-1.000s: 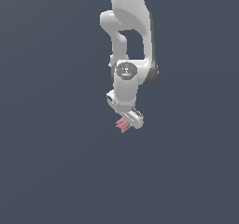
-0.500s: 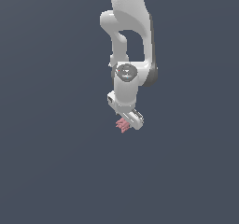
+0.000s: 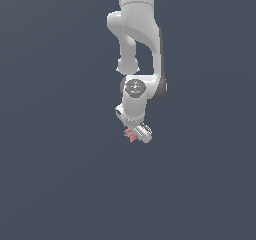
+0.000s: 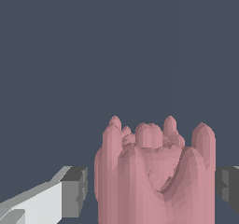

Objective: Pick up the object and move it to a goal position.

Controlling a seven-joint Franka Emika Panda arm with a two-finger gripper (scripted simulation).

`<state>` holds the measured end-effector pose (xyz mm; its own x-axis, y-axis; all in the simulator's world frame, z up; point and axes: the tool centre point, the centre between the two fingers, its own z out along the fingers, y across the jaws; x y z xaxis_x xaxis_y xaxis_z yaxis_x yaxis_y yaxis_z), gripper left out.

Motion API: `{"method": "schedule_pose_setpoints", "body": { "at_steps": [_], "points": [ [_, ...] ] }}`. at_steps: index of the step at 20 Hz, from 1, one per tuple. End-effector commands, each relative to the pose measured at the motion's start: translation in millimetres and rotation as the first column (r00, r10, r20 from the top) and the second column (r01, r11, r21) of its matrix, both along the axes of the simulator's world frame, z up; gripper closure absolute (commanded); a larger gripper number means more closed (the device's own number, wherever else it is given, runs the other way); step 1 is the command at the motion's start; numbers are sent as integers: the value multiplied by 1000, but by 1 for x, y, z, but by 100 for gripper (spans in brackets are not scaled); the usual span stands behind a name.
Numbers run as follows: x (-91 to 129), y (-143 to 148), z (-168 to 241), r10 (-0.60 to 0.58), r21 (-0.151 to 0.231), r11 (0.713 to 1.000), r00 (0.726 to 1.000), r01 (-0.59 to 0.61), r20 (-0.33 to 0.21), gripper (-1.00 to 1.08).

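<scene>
The object (image 3: 131,135) is a small pinkish-red block with ridges and jagged peaks, sitting at the tip of the white arm near the middle of the exterior view. My gripper (image 3: 135,136) is open around it, and the wrist is slightly tilted. In the wrist view the object (image 4: 156,181) fills the space between the two grey fingertips (image 4: 74,190), one on each side of it. A thin gap shows beside each pad at the height visible here. The lower part of the block is out of frame.
The white arm (image 3: 137,44) comes down from the exterior view's top edge. Around it there is only a uniform dark grey-blue background, with no edge or other object in sight.
</scene>
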<state>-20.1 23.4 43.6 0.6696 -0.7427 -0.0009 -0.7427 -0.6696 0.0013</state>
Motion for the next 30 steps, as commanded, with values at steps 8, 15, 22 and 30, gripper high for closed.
{"method": "schedule_pose_setpoints", "body": {
  "at_steps": [8, 15, 22, 30],
  "points": [
    [1, 0, -4, 0, 0, 1000, 1000, 0, 2, 108],
    [1, 0, -2, 0, 1, 1000, 1000, 0, 3, 108],
    [0, -5, 20, 0, 1, 1000, 1000, 0, 3, 108],
    [-2, -22, 82, -1, 1, 1000, 1000, 1, 2, 108]
  ]
}}
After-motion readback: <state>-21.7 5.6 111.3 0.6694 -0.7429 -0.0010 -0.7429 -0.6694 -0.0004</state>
